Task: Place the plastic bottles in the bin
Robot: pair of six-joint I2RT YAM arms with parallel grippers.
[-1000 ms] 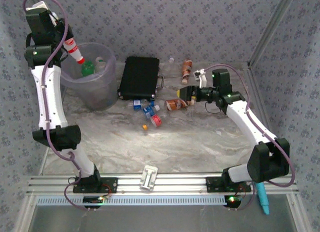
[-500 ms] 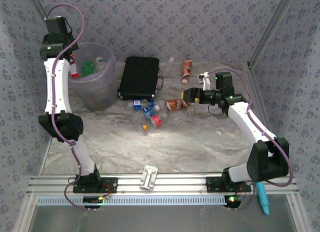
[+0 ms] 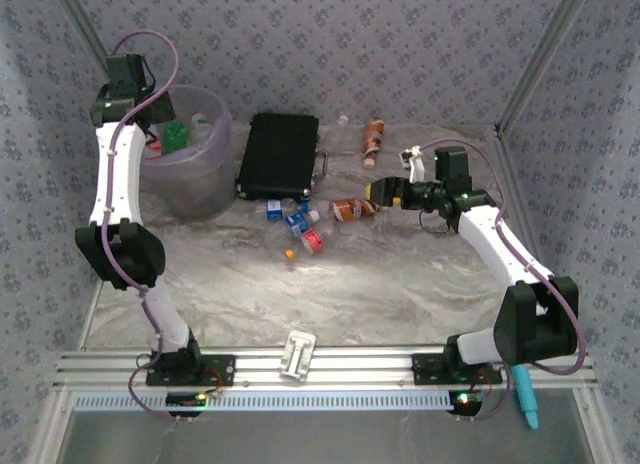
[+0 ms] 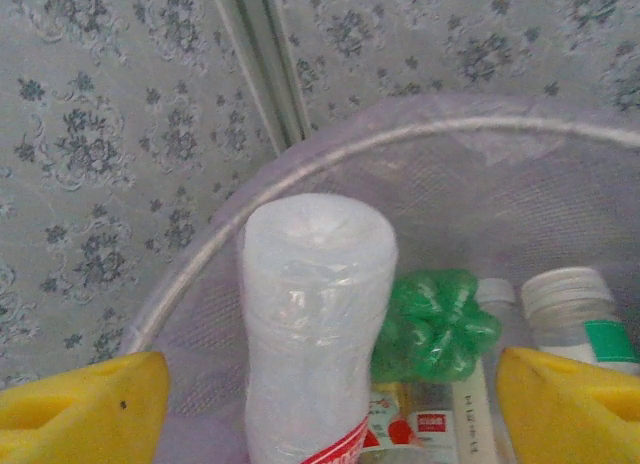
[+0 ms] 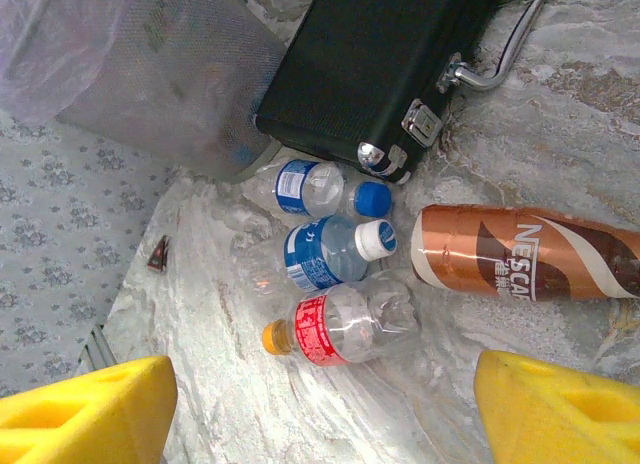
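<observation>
Seen from above, with 12 o'clock at the far wall, the bin (image 3: 200, 189) stood at 10 o'clock on the table (image 3: 400, 284). The case (image 3: 280, 154) lay just beside it at its 3 o'clock. Three bottles (image 3: 297, 226) lay clustered at the case's 6 o'clock, with a fourth bottle (image 3: 350, 209) at their 3 o'clock. A fifth bottle (image 3: 374, 137) lay at the case's 3 o'clock, by the far wall. Inside the bin, a crumpled bottle (image 4: 435, 329) sat at 3 o'clock of an upended bottle (image 4: 315, 324). The left gripper (image 4: 320, 409) hung over the bin, and the right gripper (image 3: 378, 192) sat at the fourth bottle's 3 o'clock.
</observation>
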